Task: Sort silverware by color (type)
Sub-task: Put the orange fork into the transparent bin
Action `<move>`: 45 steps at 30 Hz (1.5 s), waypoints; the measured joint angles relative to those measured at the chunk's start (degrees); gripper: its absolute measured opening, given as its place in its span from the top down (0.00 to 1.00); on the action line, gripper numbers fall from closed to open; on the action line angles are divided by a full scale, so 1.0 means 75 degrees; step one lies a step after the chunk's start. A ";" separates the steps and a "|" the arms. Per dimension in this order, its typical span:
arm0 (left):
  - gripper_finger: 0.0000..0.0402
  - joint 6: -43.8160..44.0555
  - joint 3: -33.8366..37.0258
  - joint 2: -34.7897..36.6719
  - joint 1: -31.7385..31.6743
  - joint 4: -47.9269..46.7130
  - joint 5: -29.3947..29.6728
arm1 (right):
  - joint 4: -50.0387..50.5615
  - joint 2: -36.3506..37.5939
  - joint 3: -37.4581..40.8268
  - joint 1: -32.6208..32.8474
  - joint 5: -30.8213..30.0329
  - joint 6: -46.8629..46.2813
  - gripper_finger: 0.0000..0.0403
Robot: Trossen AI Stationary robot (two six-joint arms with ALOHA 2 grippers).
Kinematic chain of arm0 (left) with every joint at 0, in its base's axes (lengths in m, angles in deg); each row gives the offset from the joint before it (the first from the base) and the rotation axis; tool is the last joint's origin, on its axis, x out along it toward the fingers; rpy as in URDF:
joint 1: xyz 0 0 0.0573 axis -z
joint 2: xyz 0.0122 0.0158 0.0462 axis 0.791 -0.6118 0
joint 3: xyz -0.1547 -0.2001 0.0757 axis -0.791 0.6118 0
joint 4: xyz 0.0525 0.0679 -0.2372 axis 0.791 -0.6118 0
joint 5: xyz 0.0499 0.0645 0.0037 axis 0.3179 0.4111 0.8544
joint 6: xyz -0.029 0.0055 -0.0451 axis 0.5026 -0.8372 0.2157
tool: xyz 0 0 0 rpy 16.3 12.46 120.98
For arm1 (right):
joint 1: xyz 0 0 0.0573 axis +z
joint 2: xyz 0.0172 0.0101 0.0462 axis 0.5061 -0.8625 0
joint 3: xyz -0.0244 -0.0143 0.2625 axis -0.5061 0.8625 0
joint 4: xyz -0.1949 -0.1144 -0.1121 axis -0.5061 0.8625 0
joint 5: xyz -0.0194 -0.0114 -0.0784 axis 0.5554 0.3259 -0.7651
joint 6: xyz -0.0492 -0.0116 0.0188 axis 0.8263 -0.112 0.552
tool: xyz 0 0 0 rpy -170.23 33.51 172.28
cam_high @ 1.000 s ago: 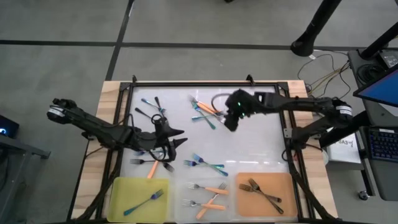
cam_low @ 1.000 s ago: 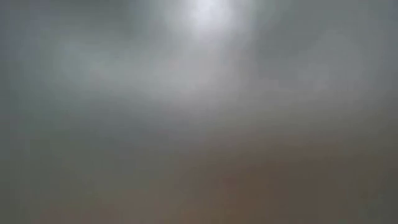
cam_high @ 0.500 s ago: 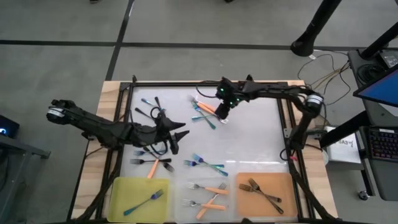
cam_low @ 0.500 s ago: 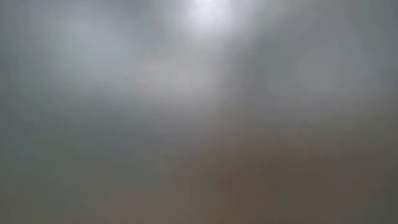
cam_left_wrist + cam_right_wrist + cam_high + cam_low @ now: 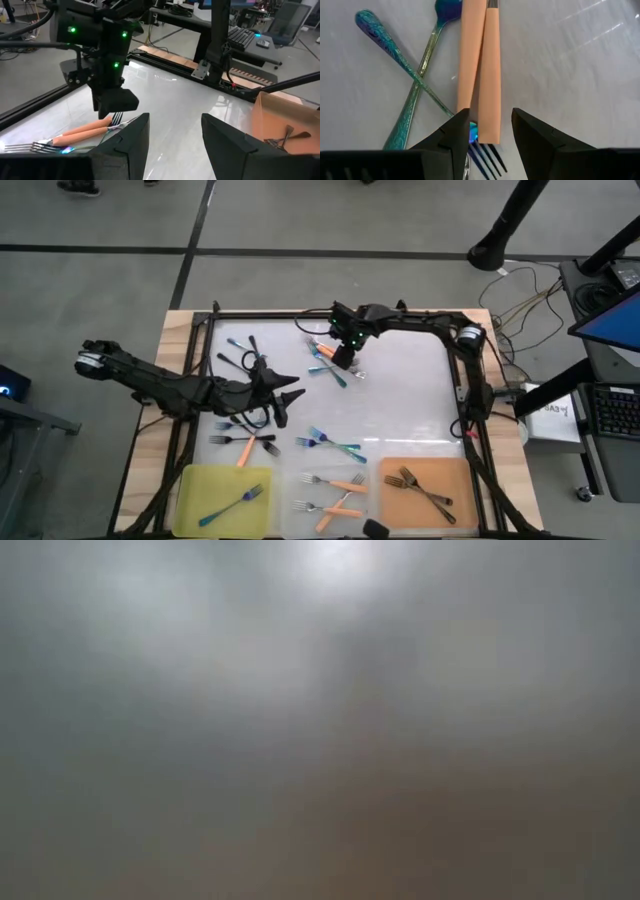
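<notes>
While its two dark fingers (image 5: 455,137) stand apart with nothing clamped between them, the right gripper (image 5: 345,352) hangs low over a small heap of forks at the far middle of the white table top (image 5: 410,405); two orange-handled forks (image 5: 480,65) lie side by side right ahead of the gap, one handle end reaching in between the tips, though whether a finger touches it cannot be told. Beside them two iridescent blue-teal forks (image 5: 407,80) cross each other, and blue tines show under one fingertip. The left gripper (image 5: 285,398) sits over the left half of the table, its fingers (image 5: 132,137) likewise spread and empty, next to a scatter of dark forks (image 5: 240,363). Nearer the front lie more loose teal forks (image 5: 330,442) and an orange one (image 5: 243,448). Along the front edge, a yellow tray (image 5: 195,485) holds one teal fork, a clear tray (image 5: 300,492) holds orange-handled ones, and an orange tray (image 5: 455,480) holds dark ones. The low view shows only a grey blur.
</notes>
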 joint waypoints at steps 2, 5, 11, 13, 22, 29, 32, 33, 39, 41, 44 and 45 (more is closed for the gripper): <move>0.60 0.0003 0.0000 0.0000 0.0000 -0.0008 0.0000 | 0.0038 -0.0106 -0.0098 0.0000 0.0003 0.0038 0.66; 0.60 -0.0034 0.0000 0.0000 0.0000 -0.0039 -0.0002 | 0.0074 -0.0222 -0.0143 0.0000 0.0039 0.0070 0.66; 0.60 -0.0213 0.0000 0.0000 0.0000 -0.0068 -0.0003 | 0.0127 -0.0342 -0.0132 0.0000 0.0163 0.0110 0.66; 0.60 -0.0293 0.0000 0.0000 0.0000 -0.0071 -0.0003 | 0.0135 -0.0344 -0.0132 0.0000 0.0172 0.0124 0.66; 0.60 -0.0353 0.0000 0.0003 0.0000 -0.0129 -0.0003 | 0.0256 -0.0365 -0.0129 -0.0032 0.0169 0.0171 0.66; 0.60 -0.0353 0.0000 0.0006 0.0000 -0.0134 -0.0004 | 0.0331 -0.0365 -0.0129 -0.0090 0.0162 0.0136 0.66; 0.60 -0.0353 0.0000 0.0006 0.0000 -0.0176 -0.0006 | 0.0433 -0.0365 -0.0111 -0.0082 0.0166 0.0136 0.66; 0.60 -0.0356 0.0000 0.0006 0.0000 -0.0178 -0.0006 | 0.0431 -0.0365 -0.0093 -0.0082 0.0166 0.0133 0.66; 0.60 -0.0446 0.0000 0.0006 0.0000 -0.0178 -0.0006 | 0.0385 -0.0365 -0.0032 -0.0082 0.0163 0.0133 0.66; 0.60 -0.0463 0.0000 0.0006 0.0000 -0.0178 -0.0006 | 0.0357 -0.0365 -0.0024 -0.0085 0.0157 0.0163 0.66; 0.60 -0.0466 0.0000 0.0006 0.0000 -0.0178 -0.0006 | 0.0126 -0.0365 -0.0024 -0.0099 0.0140 0.0168 0.66; 0.60 -0.0466 0.0000 0.0006 0.0000 -0.0178 -0.0006 | 0.0081 -0.0365 -0.0024 -0.0099 0.0140 0.0171 0.66</move>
